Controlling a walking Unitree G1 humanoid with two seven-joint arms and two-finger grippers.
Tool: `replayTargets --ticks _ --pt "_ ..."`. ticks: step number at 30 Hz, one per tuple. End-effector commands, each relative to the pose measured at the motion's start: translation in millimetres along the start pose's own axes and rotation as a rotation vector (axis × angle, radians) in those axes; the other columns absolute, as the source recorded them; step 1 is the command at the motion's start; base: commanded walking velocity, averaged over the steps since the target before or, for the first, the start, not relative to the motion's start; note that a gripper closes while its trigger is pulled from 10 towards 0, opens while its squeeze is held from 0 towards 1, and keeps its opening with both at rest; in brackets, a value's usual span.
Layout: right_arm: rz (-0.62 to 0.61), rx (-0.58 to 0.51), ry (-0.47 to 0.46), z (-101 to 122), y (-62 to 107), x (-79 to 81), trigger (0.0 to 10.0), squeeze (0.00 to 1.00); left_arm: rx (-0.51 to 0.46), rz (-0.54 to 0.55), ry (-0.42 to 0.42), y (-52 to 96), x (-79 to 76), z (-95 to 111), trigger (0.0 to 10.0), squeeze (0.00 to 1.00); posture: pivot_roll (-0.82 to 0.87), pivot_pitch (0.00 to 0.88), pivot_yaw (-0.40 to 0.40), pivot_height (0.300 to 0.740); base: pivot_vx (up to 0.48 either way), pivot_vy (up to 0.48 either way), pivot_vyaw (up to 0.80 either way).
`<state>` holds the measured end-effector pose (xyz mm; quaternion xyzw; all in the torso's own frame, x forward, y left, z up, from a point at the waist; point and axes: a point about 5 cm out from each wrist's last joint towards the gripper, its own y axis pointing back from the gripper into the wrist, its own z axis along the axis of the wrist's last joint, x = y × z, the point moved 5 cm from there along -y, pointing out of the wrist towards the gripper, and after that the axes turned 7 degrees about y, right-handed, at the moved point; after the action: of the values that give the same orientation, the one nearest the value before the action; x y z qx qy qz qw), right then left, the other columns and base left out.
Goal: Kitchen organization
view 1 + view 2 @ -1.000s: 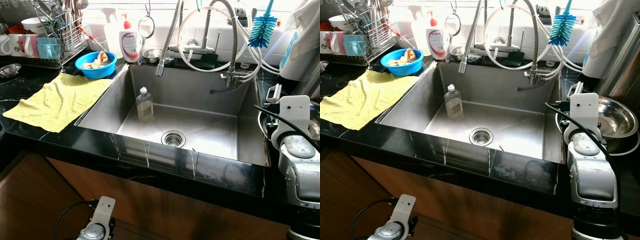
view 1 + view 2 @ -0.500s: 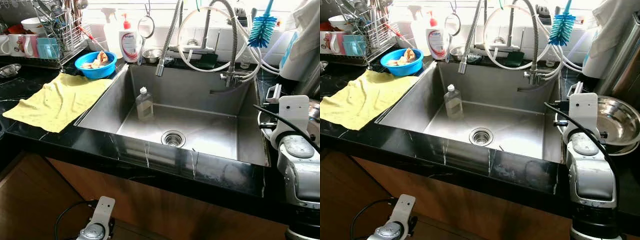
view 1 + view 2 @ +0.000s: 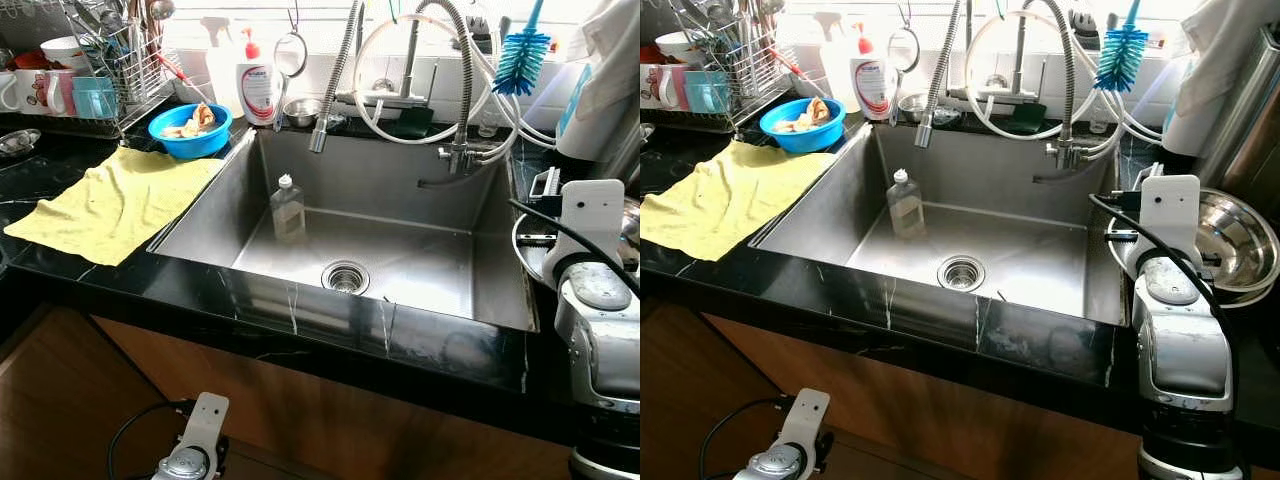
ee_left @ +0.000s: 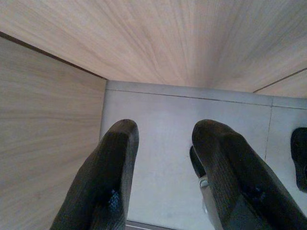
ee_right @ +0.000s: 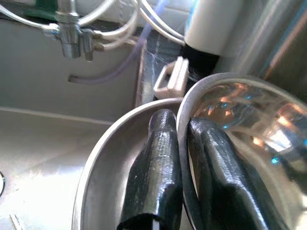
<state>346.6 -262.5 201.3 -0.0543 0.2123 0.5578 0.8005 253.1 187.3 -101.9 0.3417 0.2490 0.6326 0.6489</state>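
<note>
Since the earlier frame the right arm has shifted slightly rightward. The shiny round steel bowl (image 3: pixel 1238 243) sits on the black counter right of the steel sink (image 3: pixel 360 250); the right gripper (image 5: pixel 184 143) pinches its rim. The left gripper (image 4: pixel 160 158), fingers apart, hangs low beside wooden cabinets.

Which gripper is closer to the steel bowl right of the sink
The right. The right gripper has its fingers astride the steel bowl's rim, one inside, one outside. The left gripper hangs low in front of the wooden cabinet, far below the counter.
</note>
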Motion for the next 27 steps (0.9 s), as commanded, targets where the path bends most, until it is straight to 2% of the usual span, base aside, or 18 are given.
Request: replayTargets --ticks 1,11,19,27 --pt "0.029 -0.047 0.0 13 2.2 5.8 10.0 0.0 0.024 0.002 -0.015 0.5 0.9 -6 10.0 0.0 -0.16 0.0 0.061 0.74 0.0 0.0 0.0" --pt "0.047 -0.108 0.019 28 4.4 7.3 10.0 0.0 0.028 0.004 -0.012 0.7 0.8 -7 10.0 0.0 -0.16 0.0 0.058 0.74 0.0 0.0 0.0" --pt "0.025 -0.156 0.09 39 4.9 2.4 10.0 0.0 0.029 -0.001 -0.006 0.8 -1.8 -8 10.0 0.0 -0.16 0.0 0.054 0.74 0.0 0.0 0.0" --pt "0.069 -0.408 0.131 89 18.6 13.8 10.0 0.0 0.025 -0.001 -0.002 0.5 -2.5 -7 10.0 0.0 -0.16 0.0 0.052 0.74 0.0 0.0 0.0"
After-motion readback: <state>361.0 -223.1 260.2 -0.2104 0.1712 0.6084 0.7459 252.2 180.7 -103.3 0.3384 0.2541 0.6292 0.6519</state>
